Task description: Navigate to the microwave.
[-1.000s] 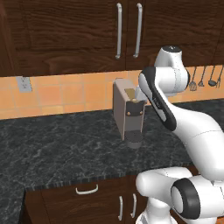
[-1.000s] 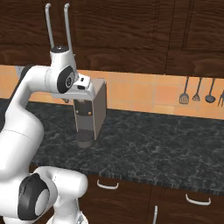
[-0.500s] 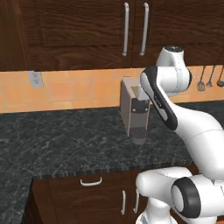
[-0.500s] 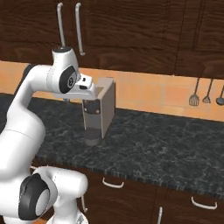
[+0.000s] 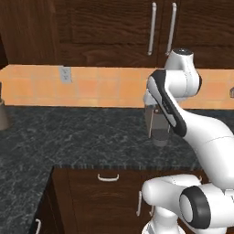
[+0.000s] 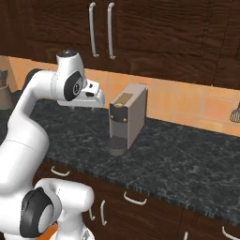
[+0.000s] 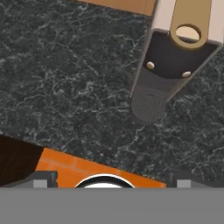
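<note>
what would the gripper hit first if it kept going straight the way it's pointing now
Probably the dark stone countertop: the gripper points down at it, with the coffee machine off to one side of that line. Depth is hard to judge.

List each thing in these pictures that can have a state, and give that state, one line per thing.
Coffee machine: upright on the counter, nothing on its drip tray.
Upper cabinet doors: shut.
Drawers: shut.
Wall outlet: nothing plugged in.
Tool: above the counter, holding nothing; whether open or shut cannot be told.
</note>
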Robot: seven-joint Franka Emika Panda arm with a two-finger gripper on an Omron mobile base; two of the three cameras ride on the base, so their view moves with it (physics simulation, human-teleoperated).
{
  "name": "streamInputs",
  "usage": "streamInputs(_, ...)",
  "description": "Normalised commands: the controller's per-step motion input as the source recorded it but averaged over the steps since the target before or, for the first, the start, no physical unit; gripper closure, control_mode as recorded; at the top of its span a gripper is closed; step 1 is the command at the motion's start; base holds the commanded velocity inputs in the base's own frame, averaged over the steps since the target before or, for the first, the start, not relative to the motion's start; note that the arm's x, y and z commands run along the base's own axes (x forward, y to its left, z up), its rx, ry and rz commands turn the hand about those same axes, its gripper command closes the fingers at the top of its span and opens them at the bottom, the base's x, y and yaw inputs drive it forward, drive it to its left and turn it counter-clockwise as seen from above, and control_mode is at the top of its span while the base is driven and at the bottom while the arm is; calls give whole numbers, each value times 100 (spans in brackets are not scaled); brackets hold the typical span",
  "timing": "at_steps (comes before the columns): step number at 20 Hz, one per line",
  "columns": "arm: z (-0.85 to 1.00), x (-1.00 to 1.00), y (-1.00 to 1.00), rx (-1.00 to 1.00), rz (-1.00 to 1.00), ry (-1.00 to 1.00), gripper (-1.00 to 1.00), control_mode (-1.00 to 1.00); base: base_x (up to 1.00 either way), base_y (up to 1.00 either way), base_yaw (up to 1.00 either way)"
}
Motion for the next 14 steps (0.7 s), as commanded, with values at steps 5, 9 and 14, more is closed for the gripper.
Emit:
streamInputs(5,0,0,0,0,0,0,-100,100,0,3,8)
streamInputs(9,0,0,0,0,0,0,-100,100,-12,48,41)
streamInputs(14,0,0,0,0,0,0,-100,100,-40,50,60)
